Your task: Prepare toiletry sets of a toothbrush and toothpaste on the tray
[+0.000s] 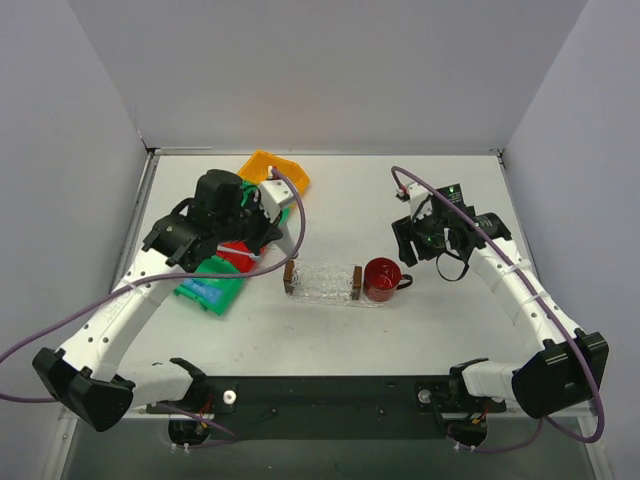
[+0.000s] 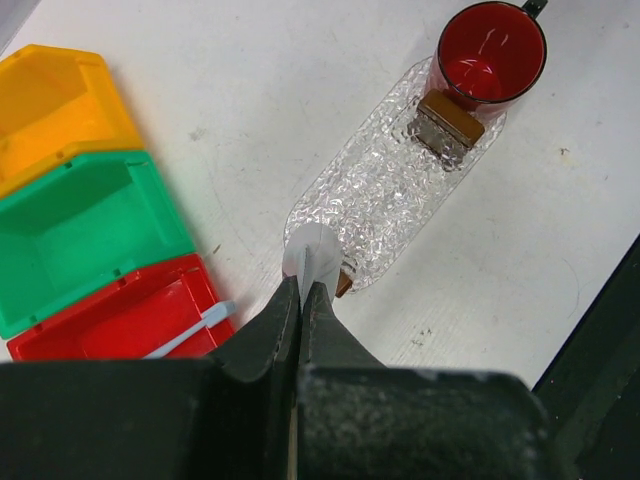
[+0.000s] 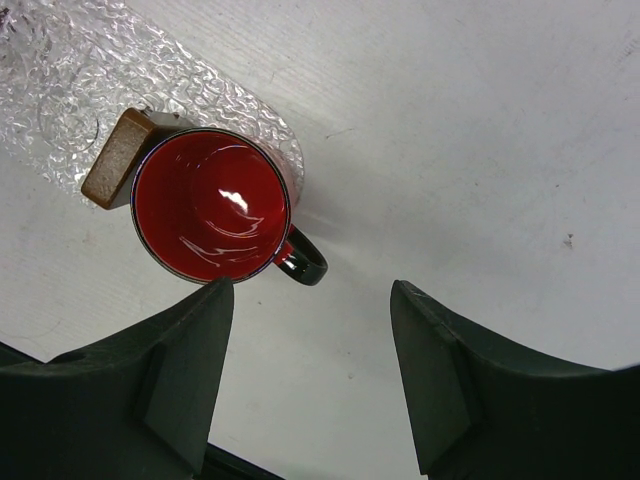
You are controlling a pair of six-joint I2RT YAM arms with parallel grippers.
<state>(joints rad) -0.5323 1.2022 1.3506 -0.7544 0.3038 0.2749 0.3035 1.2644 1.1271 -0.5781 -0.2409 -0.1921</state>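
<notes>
Over the tray (image 2: 390,185), left end effector (image 2: 301,287) clenched on the toothpaste (image 2: 312,252) — right end effector (image 3: 312,290) released.

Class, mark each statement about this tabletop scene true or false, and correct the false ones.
1. The red mug is empty. True.
2. The right gripper grips the mug. False: its jaws are open and hold nothing.
3. A toothbrush lies on the tray. False: the toothbrush lies in the red bin.
4. The left gripper is shut on the toothpaste. True.
5. The green bin sits between the orange bin and the red one. True.
</notes>
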